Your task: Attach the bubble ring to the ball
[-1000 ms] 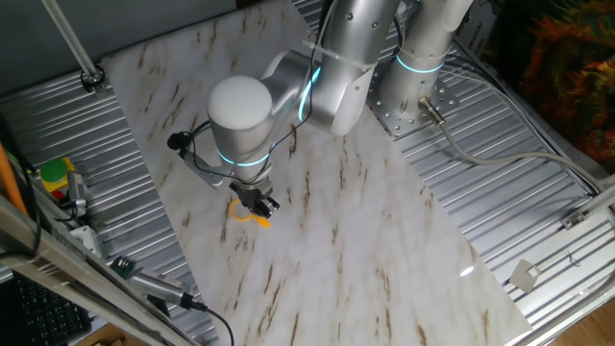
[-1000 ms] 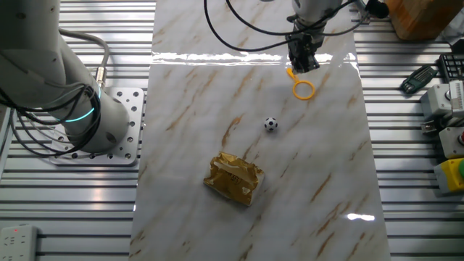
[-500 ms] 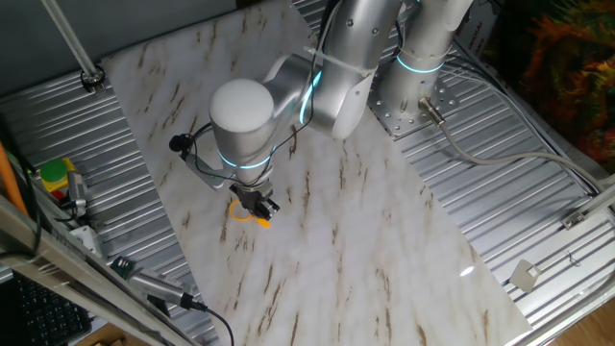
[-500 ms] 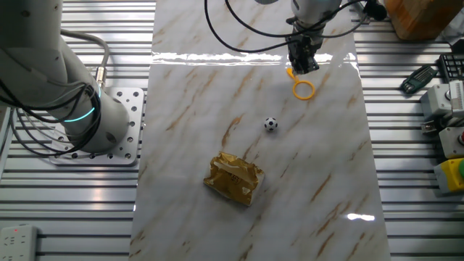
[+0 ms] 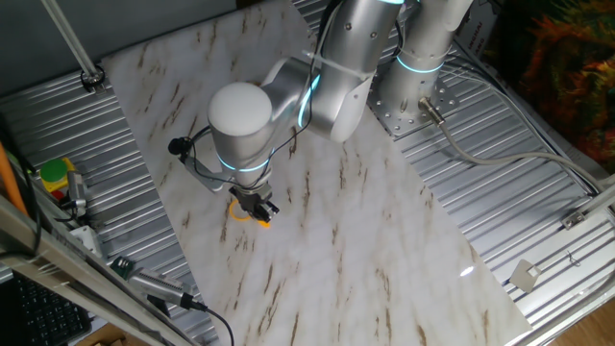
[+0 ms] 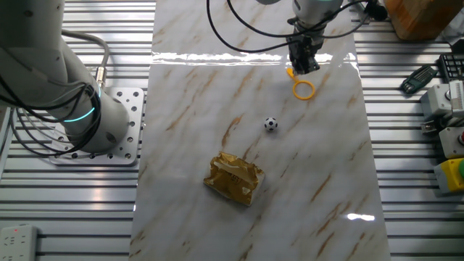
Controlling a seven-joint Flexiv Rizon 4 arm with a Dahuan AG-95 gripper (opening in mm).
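The bubble ring (image 6: 304, 90) is a small orange-yellow hoop lying flat on the marble board, with its short handle pointing up-left under my gripper. In the one fixed view only part of the ring (image 5: 242, 213) shows beneath the fingers. My gripper (image 6: 303, 65) (image 5: 259, 206) stands low over the handle end, pointing down, its jaws slightly apart around the handle. The ring still rests on the board. The ball (image 6: 270, 124), white with black patches, sits alone about a hoop's width below and left of the ring. The arm hides it in the one fixed view.
A crumpled golden-yellow foil packet (image 6: 233, 177) lies on the marble board (image 6: 188, 109) below the ball. The arm's base (image 6: 94, 109) stands at the left on the ribbed metal table. Boxes and tools (image 6: 449, 109) sit along the right edge.
The arm has shifted very slightly lower over the ring's handle. The ring, ball and packet have not moved.
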